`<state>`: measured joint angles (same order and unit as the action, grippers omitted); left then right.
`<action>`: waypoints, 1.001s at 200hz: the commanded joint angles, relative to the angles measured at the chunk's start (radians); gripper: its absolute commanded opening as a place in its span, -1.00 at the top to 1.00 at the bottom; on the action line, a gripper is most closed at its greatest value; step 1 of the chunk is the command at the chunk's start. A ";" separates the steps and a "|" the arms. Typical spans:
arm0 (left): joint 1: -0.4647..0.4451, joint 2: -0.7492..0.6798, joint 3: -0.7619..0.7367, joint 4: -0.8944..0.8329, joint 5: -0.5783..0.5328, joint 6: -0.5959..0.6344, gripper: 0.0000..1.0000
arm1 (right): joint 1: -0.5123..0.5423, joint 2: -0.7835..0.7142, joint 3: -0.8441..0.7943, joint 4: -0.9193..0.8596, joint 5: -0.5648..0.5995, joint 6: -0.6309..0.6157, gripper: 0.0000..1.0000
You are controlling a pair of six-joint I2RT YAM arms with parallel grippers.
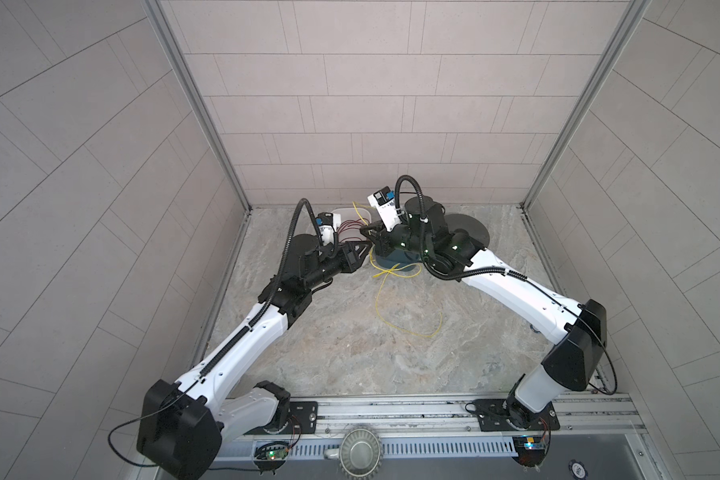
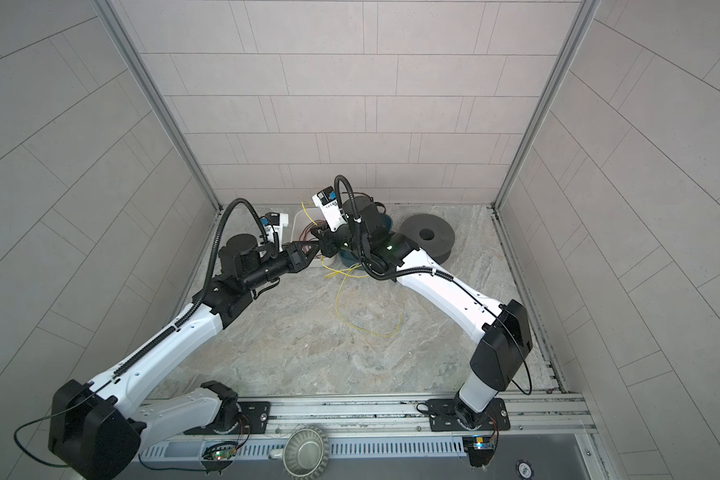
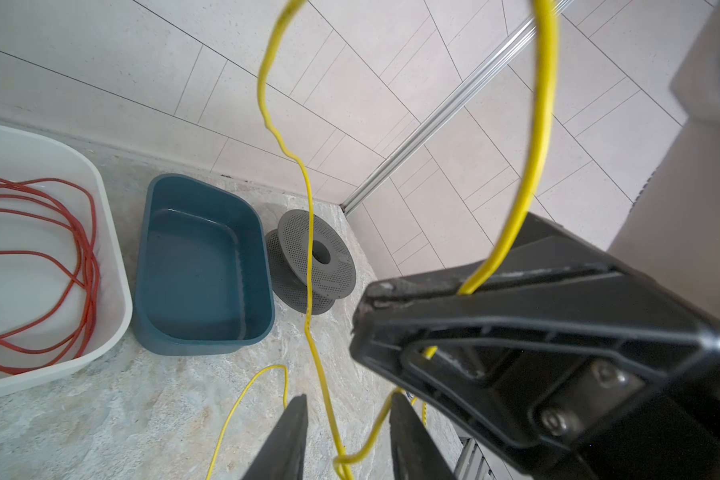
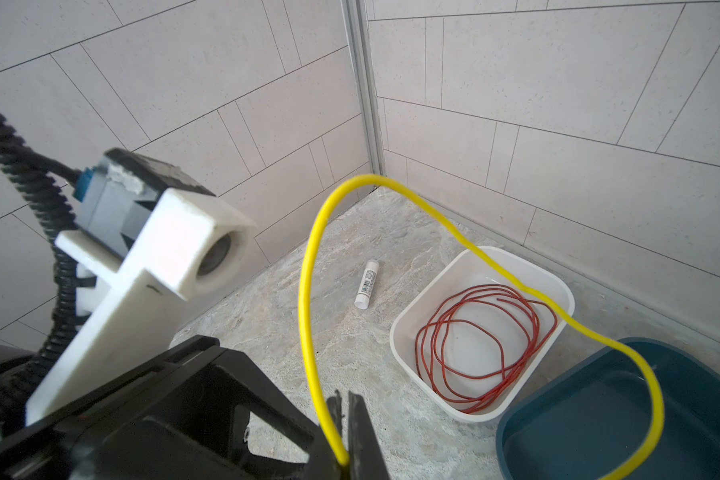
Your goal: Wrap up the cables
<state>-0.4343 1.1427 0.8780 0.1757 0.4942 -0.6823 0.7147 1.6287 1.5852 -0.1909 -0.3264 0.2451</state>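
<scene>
Worryingly, the right gripper (image 4: 345, 405) pinched the yellow cable (image 4: 302, 291) in a raised loop at the far middle while the left gripper (image 3: 348, 399) stood spread around a lower strand, so the springy wire could have slipped sideways from that open gap and tangled the slack on the floor (image 1: 350, 353).

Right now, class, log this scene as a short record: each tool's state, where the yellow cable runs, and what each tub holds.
right tool: shut on the yellow cable
left tool: open, cable passing through the gap
yellow cable: looped in the air, rest loose on the tabletop
white tub: coiled red wire
blue tub: empty
grey spool: lying beside blue tub
</scene>
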 commanded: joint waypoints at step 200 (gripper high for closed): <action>0.000 -0.006 -0.016 0.035 -0.045 0.020 1.00 | 0.008 -0.037 -0.012 -0.014 -0.003 -0.024 0.30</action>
<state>-0.4446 1.1439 0.8429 0.2207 0.5014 -0.6579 0.7208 1.6318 1.5593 -0.1814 -0.3733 0.2436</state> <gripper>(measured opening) 0.045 0.154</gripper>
